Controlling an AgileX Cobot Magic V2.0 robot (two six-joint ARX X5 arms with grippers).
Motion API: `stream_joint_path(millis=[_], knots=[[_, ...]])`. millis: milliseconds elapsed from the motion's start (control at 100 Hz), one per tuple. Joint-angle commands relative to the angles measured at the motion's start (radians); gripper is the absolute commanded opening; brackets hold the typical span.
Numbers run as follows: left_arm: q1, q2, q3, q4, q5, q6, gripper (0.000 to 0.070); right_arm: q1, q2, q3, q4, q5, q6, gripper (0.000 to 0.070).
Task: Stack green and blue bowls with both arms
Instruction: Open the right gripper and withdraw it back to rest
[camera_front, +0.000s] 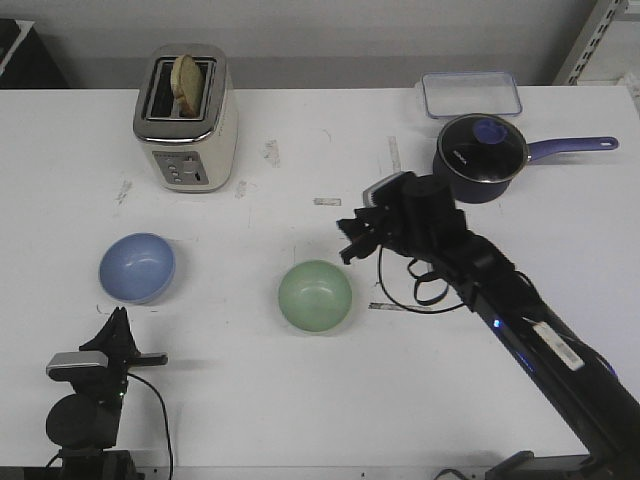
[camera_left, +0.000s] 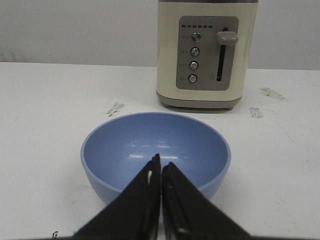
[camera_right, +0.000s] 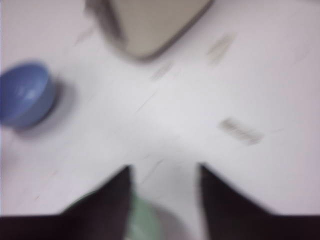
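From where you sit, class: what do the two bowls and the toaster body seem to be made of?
Blue bowl: probably plastic or melamine, smooth with a soft sheen, shown by faint highlights inside. Green bowl: looks alike, matte pastel. Toaster: cream glossy casing, likely plastic or painted metal, with a shiny metal top.

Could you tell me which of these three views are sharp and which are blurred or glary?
Front view: sharp, evenly lit, soft shadows under the blue bowl and green bowl. Left wrist view: crisp, faint highlights inside the blue bowl, left pincer out of focus. Right wrist view: heavily blurred, right pincer and toaster smeared.
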Motion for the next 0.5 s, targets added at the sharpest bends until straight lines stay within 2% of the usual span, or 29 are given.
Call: stream_joint_path(millis=[0,200,320,490], knots=[[0.000,0.000,-0.018,0.011,0.001,-0.002,0.0001,-0.030,-0.027,0.017,-0.027,0.043,-0.006,0.0001],[0.000,0.000,-0.018,0.010,0.001,-0.002,0.0001,-0.145,-0.153,-0.011,-0.195,0.242,-0.092,0.0001],[0.000,0.000,-0.018,0.009,0.001,-0.002,0.0001,-0.199,-0.251,-0.122,-0.174,0.260,-0.092,0.0001],[0.000,0.000,-0.018,0.008,0.001,-0.002,0.0001,-0.245,-0.446,-0.381,-0.034,0.272,-0.096,0.0001]])
